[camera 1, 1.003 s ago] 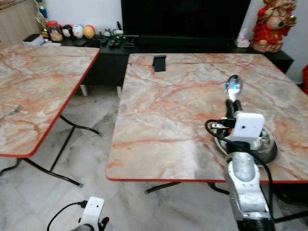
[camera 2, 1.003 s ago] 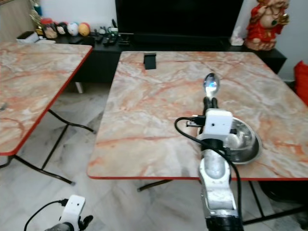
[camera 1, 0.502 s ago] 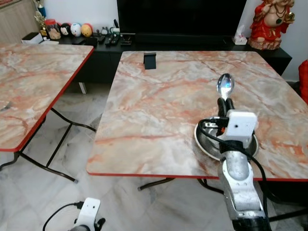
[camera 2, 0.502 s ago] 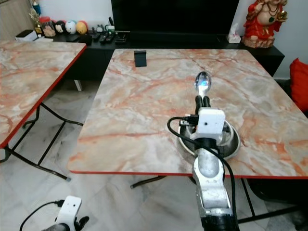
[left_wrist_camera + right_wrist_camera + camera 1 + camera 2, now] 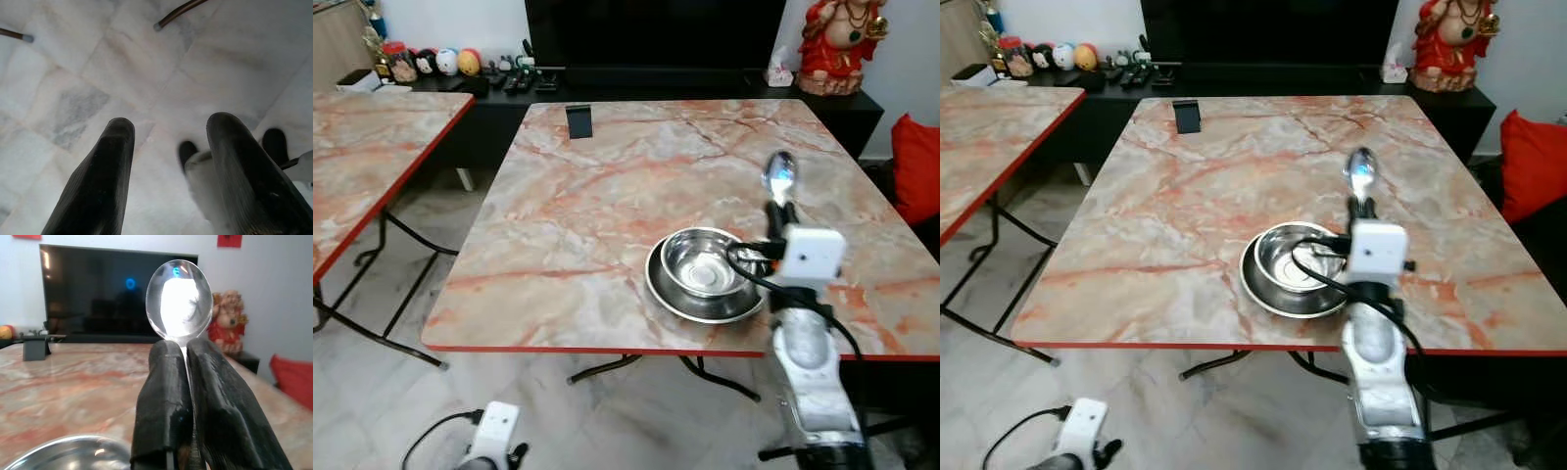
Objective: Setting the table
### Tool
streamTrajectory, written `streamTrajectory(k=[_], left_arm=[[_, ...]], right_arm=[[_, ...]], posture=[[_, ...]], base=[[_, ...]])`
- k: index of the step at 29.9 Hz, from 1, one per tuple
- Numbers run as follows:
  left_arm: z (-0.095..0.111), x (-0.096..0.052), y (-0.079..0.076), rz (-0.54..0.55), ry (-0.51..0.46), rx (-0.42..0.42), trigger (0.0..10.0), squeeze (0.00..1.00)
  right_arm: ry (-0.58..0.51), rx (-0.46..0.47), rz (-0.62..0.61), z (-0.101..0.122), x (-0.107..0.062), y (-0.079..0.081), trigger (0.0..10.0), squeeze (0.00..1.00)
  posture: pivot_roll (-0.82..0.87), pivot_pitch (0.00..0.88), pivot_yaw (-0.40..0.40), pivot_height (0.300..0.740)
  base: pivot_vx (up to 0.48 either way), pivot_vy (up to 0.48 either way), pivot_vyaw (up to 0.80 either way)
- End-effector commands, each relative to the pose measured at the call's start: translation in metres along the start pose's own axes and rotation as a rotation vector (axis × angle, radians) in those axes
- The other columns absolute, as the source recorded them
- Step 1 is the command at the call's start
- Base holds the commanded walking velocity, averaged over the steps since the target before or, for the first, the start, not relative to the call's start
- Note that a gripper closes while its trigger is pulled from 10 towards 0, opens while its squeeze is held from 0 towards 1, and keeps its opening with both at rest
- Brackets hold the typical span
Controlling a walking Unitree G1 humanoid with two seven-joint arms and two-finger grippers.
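A steel bowl [image 5: 697, 264] sits in a steel plate [image 5: 671, 297] near the front edge of the marble table [image 5: 607, 196]. My right gripper [image 5: 778, 209] is raised just right of the bowl, shut on a metal spoon [image 5: 779, 177] whose rounded end points up and away. In the right wrist view the spoon [image 5: 179, 303] stands up between the two black fingers [image 5: 164, 396], with the bowl's rim [image 5: 73, 448] low in front. My left gripper [image 5: 166, 161] hangs low over the floor with its fingers apart and nothing between them.
A small black stand [image 5: 578, 121] sits at the table's far left. A second marble table [image 5: 362, 157] stands to the left. Behind are a TV on a black console [image 5: 646, 78], a red figurine [image 5: 837, 44], and a red cushion [image 5: 915, 166] at right.
The camera has moved, shifting the whole scene left. The right gripper with the spoon now stands to the right of the bowl, which it covered before; the bowl and plate show in full.
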State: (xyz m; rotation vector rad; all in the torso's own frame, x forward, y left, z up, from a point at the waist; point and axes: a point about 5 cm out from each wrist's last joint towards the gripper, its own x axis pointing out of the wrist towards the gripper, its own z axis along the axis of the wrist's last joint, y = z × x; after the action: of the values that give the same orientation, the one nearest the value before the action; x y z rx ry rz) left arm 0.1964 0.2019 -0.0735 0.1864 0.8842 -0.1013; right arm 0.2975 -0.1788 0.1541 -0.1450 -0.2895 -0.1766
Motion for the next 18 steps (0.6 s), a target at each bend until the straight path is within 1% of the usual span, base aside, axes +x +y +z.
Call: streamTrajectory(k=[1,18], left_arm=[[-0.0049,-0.0018,0.0077,0.019,0.023,-0.005,10.0,0.00],[-0.0070,-0.0025,0.0088,0.021,0.025,-0.025,10.0,0.00]], right_arm=[[-0.014,0.022,0.016,0.0047,0.0016,0.0074,10.0,0.00],[-0.023,0.021,0.010,0.0059,0.0039,0.0063,10.0,0.00]], posture=[[-0.01,0.000,-0.007,0.740],[-0.01,0.000,-0.006,0.740]], base=[[0.000,0.000,0.00],[0.000,0.000,0.00]])
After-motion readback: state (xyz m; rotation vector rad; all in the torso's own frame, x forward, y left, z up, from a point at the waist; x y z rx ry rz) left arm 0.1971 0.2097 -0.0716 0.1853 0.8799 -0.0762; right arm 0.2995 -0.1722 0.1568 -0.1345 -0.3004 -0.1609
